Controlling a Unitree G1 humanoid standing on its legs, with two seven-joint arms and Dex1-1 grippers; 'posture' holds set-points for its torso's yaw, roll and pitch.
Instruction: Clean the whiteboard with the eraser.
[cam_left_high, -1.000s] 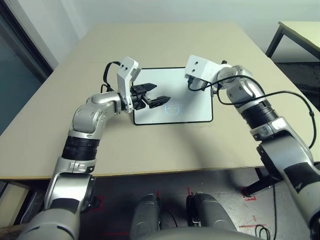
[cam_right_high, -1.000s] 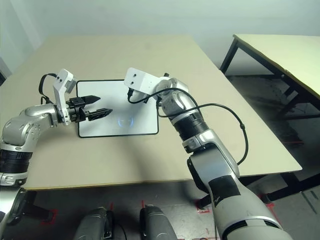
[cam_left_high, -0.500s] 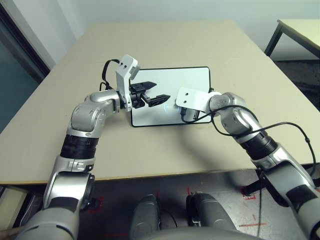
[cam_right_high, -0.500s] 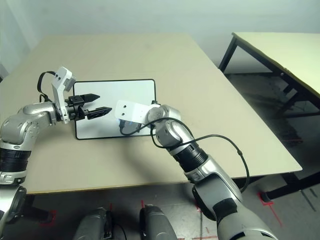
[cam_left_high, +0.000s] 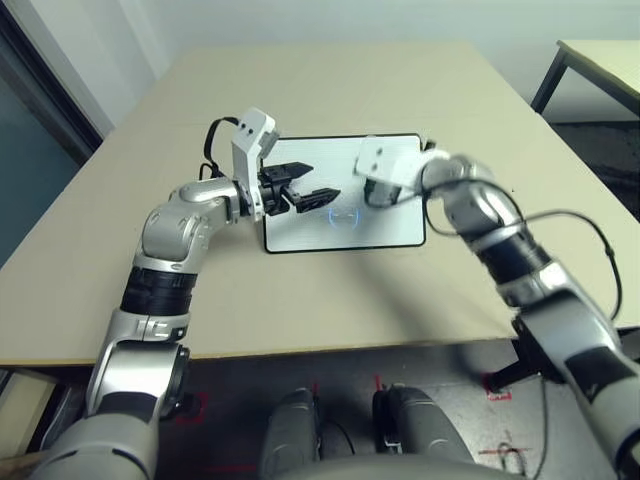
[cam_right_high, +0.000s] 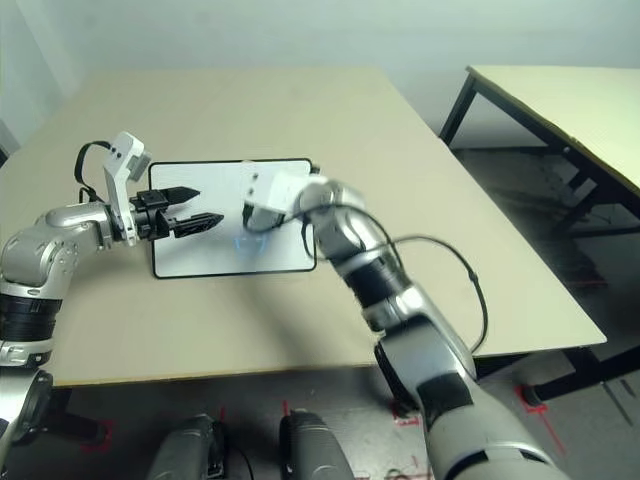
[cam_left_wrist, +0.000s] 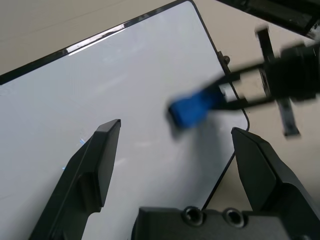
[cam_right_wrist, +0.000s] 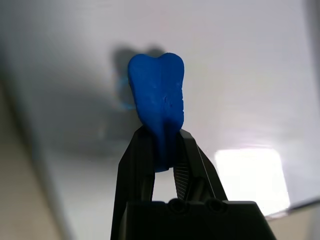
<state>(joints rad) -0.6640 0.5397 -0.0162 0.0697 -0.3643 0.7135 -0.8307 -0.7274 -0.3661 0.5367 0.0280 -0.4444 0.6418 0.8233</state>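
- The right gripper (cam_right_wrist: 163, 150) was clenched on the blue eraser (cam_right_wrist: 157, 102), whose long axis ran out past the fingertips onto the whiteboard (cam_left_high: 390, 215).
- A faint blue pen mark (cam_left_high: 343, 215) lay left of the eraser, nearer the left gripper (cam_left_high: 312, 184), which hovered with fingers spread, grasping nothing.

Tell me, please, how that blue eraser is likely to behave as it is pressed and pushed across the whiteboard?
The eraser looks soft: it pinches in where the right end effector squeezes it, so it will probably flex under pressure. It seems light for its size. Held by one end, it may bend or twist against the whiteboard.
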